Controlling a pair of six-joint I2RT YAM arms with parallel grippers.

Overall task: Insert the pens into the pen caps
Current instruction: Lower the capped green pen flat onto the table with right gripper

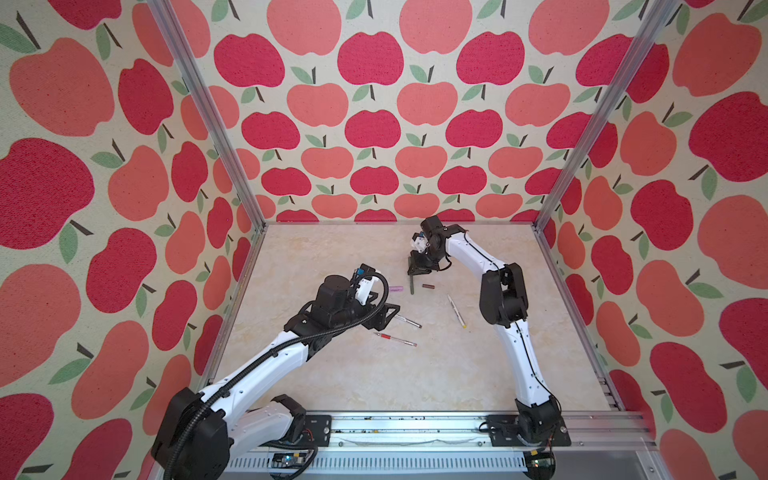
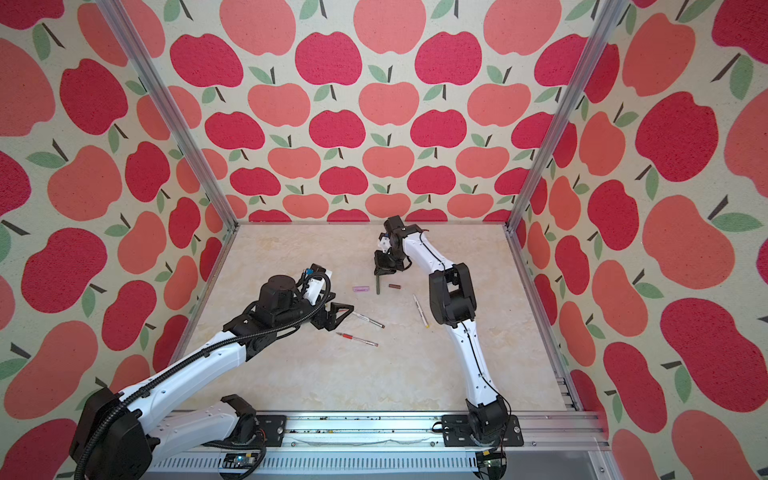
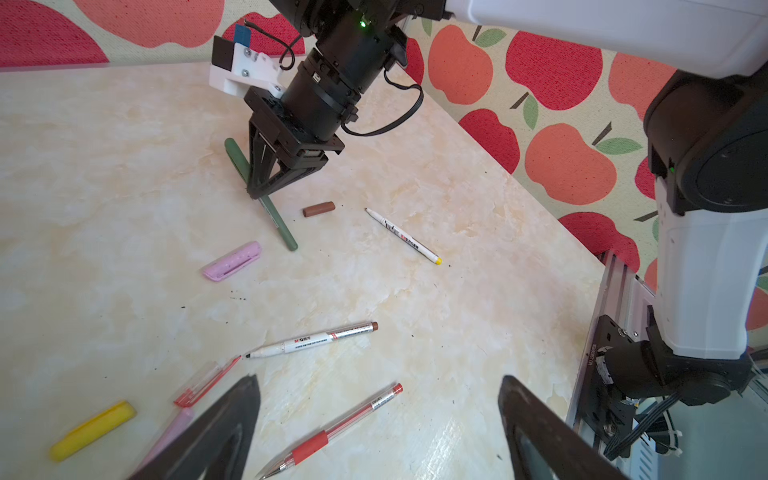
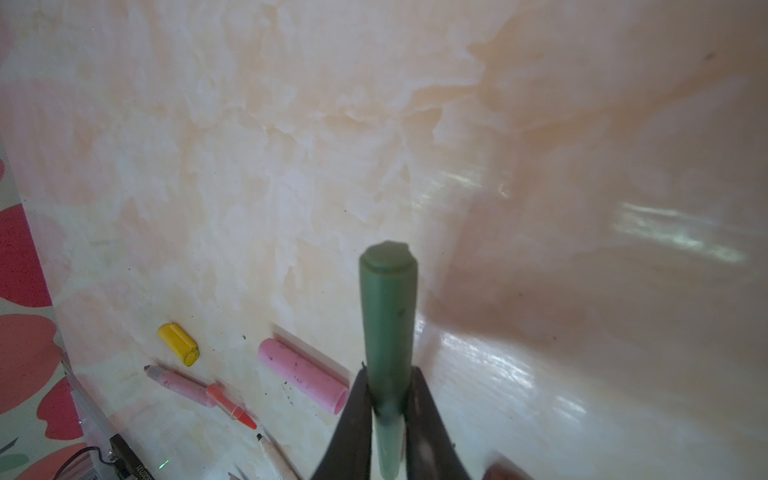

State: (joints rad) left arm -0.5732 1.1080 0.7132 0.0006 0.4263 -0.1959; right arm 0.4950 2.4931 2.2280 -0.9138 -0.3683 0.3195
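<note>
Marble-patterned tabletop (image 1: 332,374) within apple-print walls, read from the left; yellow cap (image 3: 93,430), pink pen (image 3: 172,430) and clear red cap (image 3: 205,382) lie close together beside the left gripper (image 3: 377,380), which hangs with jaws spread wide and empty over the red pen (image 3: 332,432) and white-and-brown pen (image 3: 311,340); lilac cap (image 3: 232,261) lies apart, nearer the middle; right gripper (image 3: 257,192) is clamped mid-barrel on the dark green pen (image 3: 278,224), low at the surface, whether lifted cannot be told; brown cap (image 3: 318,209) lies just beside it, white-and-yellow pen (image 3: 405,239) further right. No loose green cap shows, and the pen's darker, blunt far end suggests it is already seated; the step probably calls for a straight push along the barrel, no twisting, and a set-down clear of the brown cap.
</note>
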